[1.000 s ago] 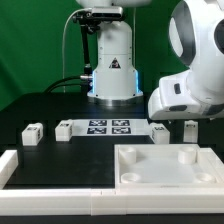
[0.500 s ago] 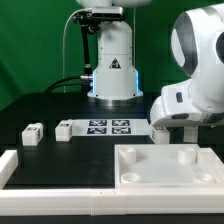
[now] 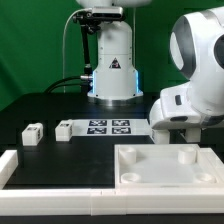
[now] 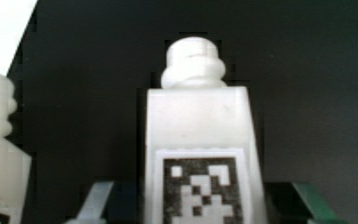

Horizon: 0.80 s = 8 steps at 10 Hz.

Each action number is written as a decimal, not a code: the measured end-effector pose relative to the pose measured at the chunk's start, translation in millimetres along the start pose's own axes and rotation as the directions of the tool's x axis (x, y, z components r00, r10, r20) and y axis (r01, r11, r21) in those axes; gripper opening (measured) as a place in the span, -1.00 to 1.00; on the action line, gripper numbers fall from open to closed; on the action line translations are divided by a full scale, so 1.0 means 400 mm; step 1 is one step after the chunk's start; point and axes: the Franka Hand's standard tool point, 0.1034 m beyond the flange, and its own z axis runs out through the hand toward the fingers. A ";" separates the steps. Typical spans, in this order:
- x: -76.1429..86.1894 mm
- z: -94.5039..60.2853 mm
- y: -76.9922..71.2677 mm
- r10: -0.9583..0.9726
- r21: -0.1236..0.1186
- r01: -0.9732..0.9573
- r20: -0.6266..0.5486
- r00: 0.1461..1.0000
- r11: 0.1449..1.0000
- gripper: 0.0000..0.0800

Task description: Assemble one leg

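White plastic furniture parts and a glossy robot arm on a matt black table.
In the exterior view, the arm's shell [image 3: 195, 85] at three o'clock is smooth, glossy white plastic that catches highlights. The table [image 3: 40, 105] at nine o'clock is matt black. The backdrop [image 3: 30, 40] at ten o'clock looks like dull green cloth. The tabletop panel [image 3: 165, 165] at five o'clock is smooth, satin white plastic. In the wrist view, the leg [image 4: 201, 120] is matt white plastic, and its tag [image 4: 202, 185] is flat black-and-white print.

Exterior view faces the arm [image 3: 190, 80]; wrist view sits close before the leg [image 4: 202, 130].
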 end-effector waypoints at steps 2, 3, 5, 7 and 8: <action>0.000 0.000 0.000 -0.001 0.000 0.001 0.000 1.000 1.000 -0.28; 0.000 0.000 0.001 -0.002 0.000 0.002 0.000 1.000 1.000 -0.28; -0.005 -0.012 0.006 -0.015 0.003 0.015 0.001 1.000 1.000 -0.28; -0.059 -0.080 0.020 -0.019 -0.004 0.019 0.042 0.999 1.000 -0.27; -0.069 -0.128 0.020 -0.024 -0.003 0.024 0.048 0.999 1.000 -0.27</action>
